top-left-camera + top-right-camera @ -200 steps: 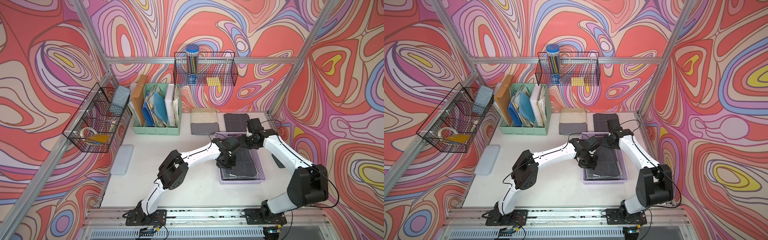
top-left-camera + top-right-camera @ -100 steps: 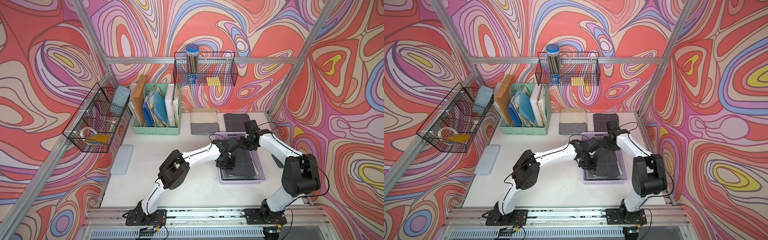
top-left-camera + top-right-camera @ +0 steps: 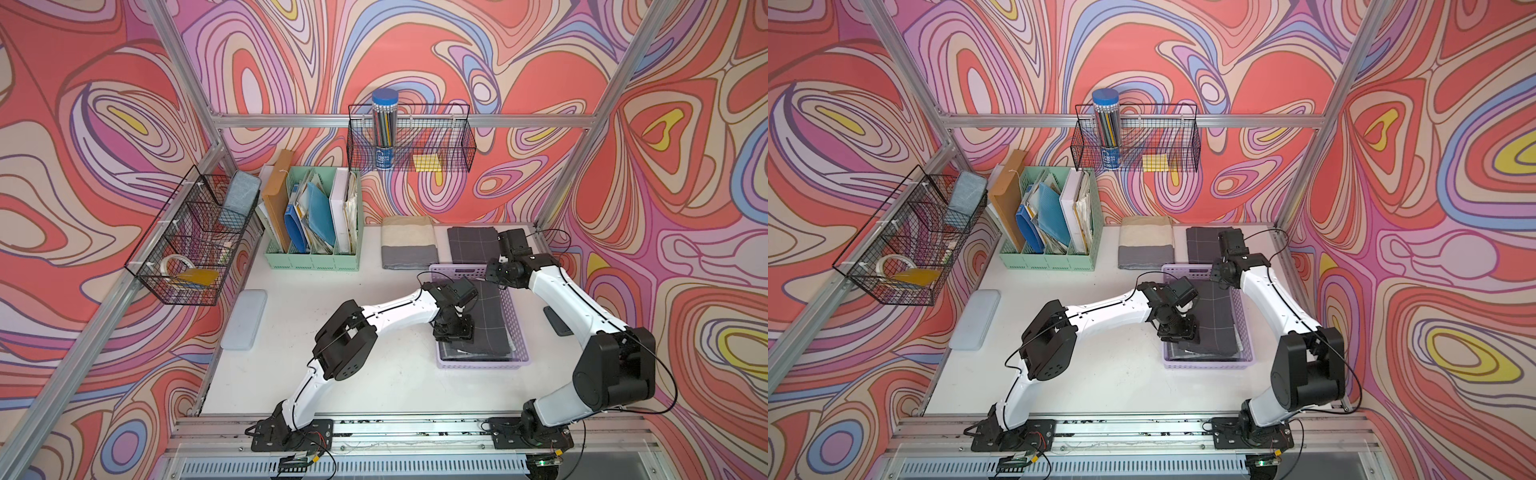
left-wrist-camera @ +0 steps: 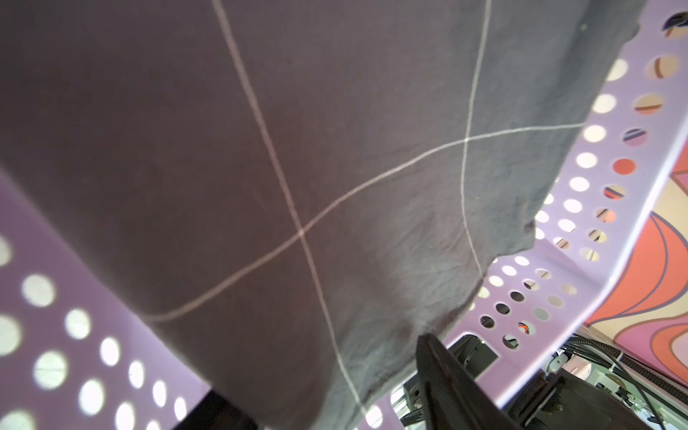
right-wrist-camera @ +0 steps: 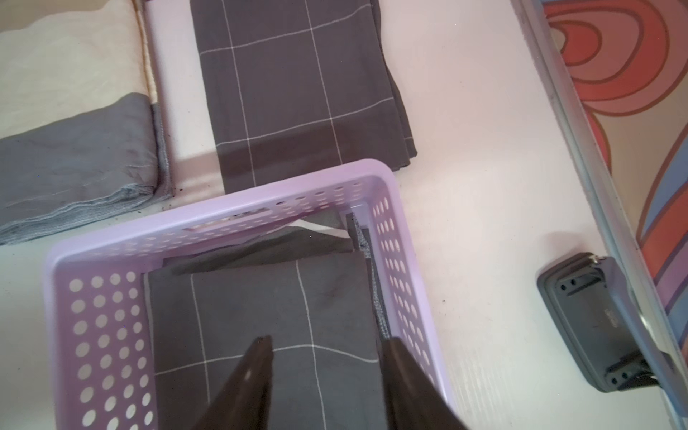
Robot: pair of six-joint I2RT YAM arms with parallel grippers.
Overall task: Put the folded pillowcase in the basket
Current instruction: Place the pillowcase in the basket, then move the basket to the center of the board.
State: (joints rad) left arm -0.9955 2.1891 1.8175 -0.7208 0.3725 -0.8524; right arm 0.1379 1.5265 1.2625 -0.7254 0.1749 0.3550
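The folded pillowcase (image 3: 492, 320) (image 3: 1219, 320), dark grey with thin white grid lines, lies flat inside the lavender basket (image 3: 482, 363) (image 3: 1206, 362) in both top views. My left gripper (image 3: 453, 332) (image 3: 1177, 330) hangs over the basket's near left corner. In the left wrist view its fingers (image 4: 446, 379) stand wide apart, open, with the pillowcase (image 4: 260, 167) lying loose between them. My right gripper (image 3: 496, 276) (image 5: 327, 353) is over the basket's far end, open, its fingertips (image 5: 260, 357) well above the pillowcase (image 5: 260, 316) and holding nothing. The perforated basket wall (image 4: 595, 186) (image 5: 223, 208) surrounds the cloth.
Behind the basket lie a second dark checked folded cloth (image 3: 471, 245) (image 5: 298, 85) and a beige-and-grey folded cloth (image 3: 409, 243). A green file organiser (image 3: 311, 224) stands at the back left, and black wire baskets (image 3: 409, 141) hang on the walls. A pale case (image 3: 245, 320) lies left, a dark device (image 3: 557, 322) right.
Both grippers have gone from shut to open and let go of the pillowcase, which now rests in the basket. The right arm has shifted slightly.
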